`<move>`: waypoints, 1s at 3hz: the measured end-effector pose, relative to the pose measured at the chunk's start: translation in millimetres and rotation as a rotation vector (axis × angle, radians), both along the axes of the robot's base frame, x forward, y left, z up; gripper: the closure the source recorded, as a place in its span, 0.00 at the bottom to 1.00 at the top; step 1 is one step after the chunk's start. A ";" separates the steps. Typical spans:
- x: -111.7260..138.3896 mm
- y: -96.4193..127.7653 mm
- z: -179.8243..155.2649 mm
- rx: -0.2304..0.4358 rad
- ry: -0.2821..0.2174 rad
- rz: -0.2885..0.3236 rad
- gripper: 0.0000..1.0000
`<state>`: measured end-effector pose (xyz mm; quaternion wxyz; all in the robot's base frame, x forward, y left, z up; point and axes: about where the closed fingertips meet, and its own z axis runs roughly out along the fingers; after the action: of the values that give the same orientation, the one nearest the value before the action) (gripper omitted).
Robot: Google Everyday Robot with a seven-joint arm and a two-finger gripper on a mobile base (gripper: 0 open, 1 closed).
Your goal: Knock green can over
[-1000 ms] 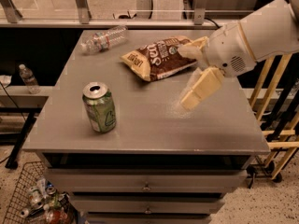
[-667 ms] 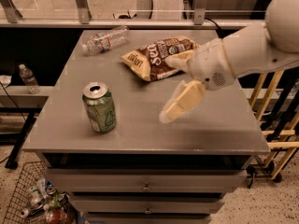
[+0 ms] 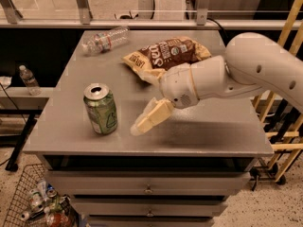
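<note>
The green can (image 3: 101,109) stands upright on the grey table (image 3: 213,136), near the front left. It has pale label marks and a silver top with the opening showing. My gripper (image 3: 143,124) is low over the table just to the right of the can, pointing down and left toward it, a small gap away. The white arm reaches in from the right.
A brown and cream chip bag (image 3: 165,56) lies behind the arm. A clear water bottle (image 3: 105,39) lies on its side at the back left. A wire basket of trash (image 3: 33,202) sits on the floor at lower left. A yellow rack (image 3: 284,126) stands to the right.
The arm has swung left and down across the table, bringing the gripper from the right half to just beside the can. The can has not moved.
</note>
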<state>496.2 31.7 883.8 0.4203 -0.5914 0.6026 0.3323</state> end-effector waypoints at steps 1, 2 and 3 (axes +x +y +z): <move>-2.8 28.0 -0.4 0.078 -0.020 0.048 0.00; -5.3 47.9 -0.6 0.161 -0.025 0.086 0.00; -9.0 65.2 -2.2 0.218 -0.011 0.122 0.00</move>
<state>487.3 96.9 881.6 0.4645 -0.5793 0.5236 0.4177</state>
